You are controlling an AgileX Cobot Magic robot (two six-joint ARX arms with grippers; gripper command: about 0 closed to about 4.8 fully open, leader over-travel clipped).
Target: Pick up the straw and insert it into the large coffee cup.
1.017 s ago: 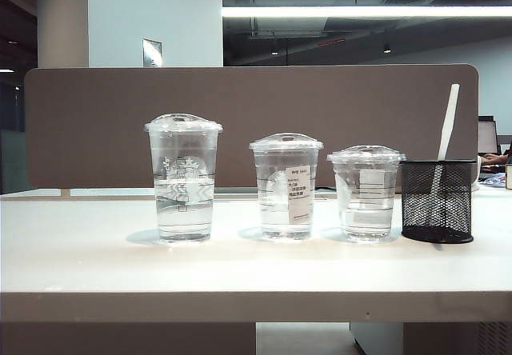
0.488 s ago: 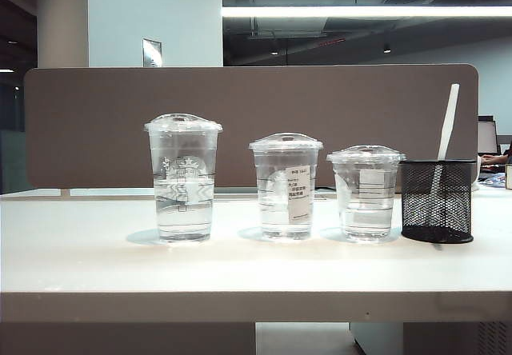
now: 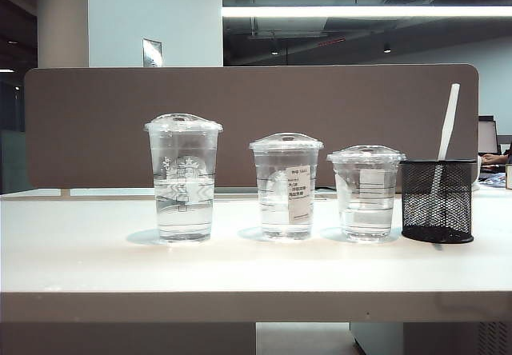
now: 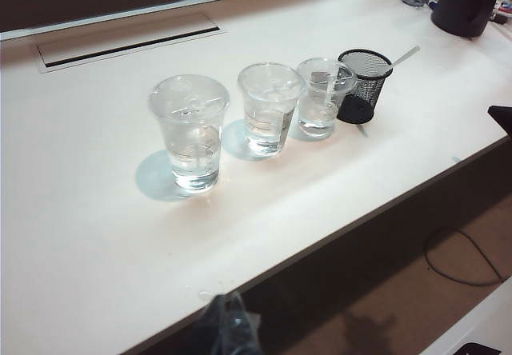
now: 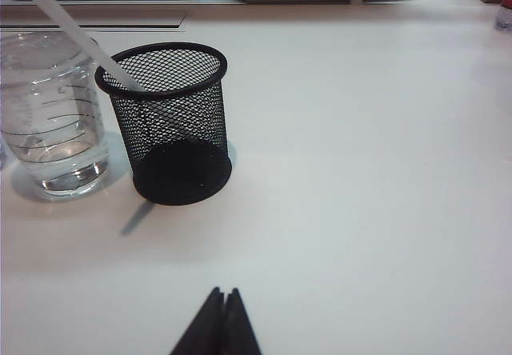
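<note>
The left gripper [image 4: 228, 323] hangs off the front edge of the white table [image 3: 256, 267], out over the floor. Only a dark, blurred tip of it shows in its wrist view, so I cannot tell how far its fingers are parted; nothing seems to be held.

The right gripper [image 5: 220, 323] is low over the table, short of the black mesh cup [image 5: 166, 123], its two fingers pressed together to a point and holding nothing.

Farther in, three clear lidded cups stand in a row parallel to the front edge, each part full of clear liquid. The large coffee cup [image 3: 183, 177] is at the left end of the row, well apart from the mesh cup. The medium cup [image 3: 286, 185], with a white label, is in the middle, and the shortest cup [image 3: 366, 192] stands just beside the mesh cup toward the right edge.

The straw [image 3: 446, 135] stands in the mesh cup, leaning against its rim and rising well above it.

A brown partition [image 3: 96, 123] runs along the table's back edge.
</note>
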